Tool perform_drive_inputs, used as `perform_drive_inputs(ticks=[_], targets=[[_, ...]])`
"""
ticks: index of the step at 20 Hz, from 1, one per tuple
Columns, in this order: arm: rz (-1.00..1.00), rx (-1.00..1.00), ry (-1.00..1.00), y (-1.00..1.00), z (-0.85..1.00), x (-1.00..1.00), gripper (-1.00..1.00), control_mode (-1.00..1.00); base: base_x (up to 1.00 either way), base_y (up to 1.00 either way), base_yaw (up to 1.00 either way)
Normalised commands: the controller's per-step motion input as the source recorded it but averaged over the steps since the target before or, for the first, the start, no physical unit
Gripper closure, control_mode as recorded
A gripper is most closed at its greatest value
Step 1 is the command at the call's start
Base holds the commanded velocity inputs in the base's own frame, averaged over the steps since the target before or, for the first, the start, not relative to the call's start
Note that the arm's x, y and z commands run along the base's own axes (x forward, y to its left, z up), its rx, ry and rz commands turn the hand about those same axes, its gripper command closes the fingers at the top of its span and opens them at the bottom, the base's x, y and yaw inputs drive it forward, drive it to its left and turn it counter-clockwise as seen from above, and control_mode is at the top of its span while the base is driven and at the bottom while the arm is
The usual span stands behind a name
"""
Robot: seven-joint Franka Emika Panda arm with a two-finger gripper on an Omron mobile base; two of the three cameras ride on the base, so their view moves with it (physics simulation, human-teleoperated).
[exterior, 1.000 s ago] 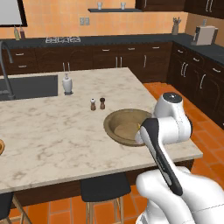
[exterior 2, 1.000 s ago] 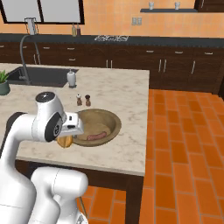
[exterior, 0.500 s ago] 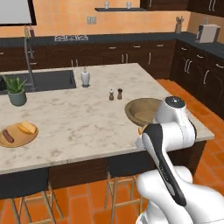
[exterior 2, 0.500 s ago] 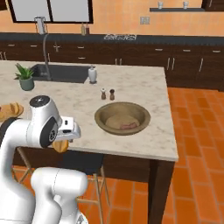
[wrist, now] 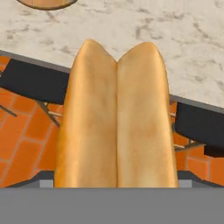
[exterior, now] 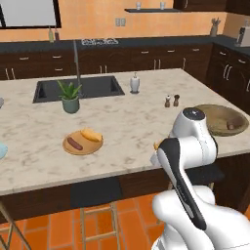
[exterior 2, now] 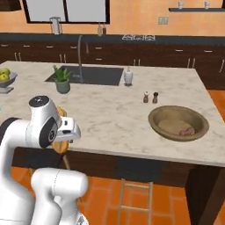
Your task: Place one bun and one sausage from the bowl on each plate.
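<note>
Marble counter point(exterior: 132, 122): plate point(exterior: 83, 143) with bun and sausage centre-left, potted plant point(exterior: 70, 97) behind; bowl point(exterior: 222, 118) right. Tool point(wrist: 116, 186) holds bun point(wrist: 117, 122).

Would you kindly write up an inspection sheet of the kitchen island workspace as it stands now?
Surface: marble island counter, sink set in it.
Job's things: wooden bowl at one end, one sausage inside; tan plate with a bun and a sausage on it; second bun carried in the gripper.
Clutter: potted plant, soap dispenser, salt and pepper shakers, grey fruit bowl.
Grippers: gripper shut on the second bun, over the counter edge.
Cables: nothing seen.
Surroundings: dark cabinets, stools, orange tile floor.
</note>
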Motion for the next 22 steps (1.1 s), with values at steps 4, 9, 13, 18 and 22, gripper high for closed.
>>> perform_drive_inputs(ticks=[4, 9, 13, 18, 22], targets=[[0.0, 0.0, 0.0, 0.0, 0.0, 0.0, 1.0, 1.0, 0.0, 1.0, -0.02], [0.0, 0.0, 0.0, 0.0, 0.0, 0.0, 1.0, 1.0, 0.15, 1.0, -0.02], [0.0, 0.0, 0.0, 0.0, 0.0, 0.0, 1.0, 1.0, 0.24, 1.0, -0.01], [0.0, 0.0, 0.0, 0.0, 0.0, 0.0, 1.0, 1.0, 0.3, 1.0, -0.02], [0.0, 0.0, 0.0, 0.0, 0.0, 0.0, 1.0, 1.0, 0.35, 1.0, -0.11]])
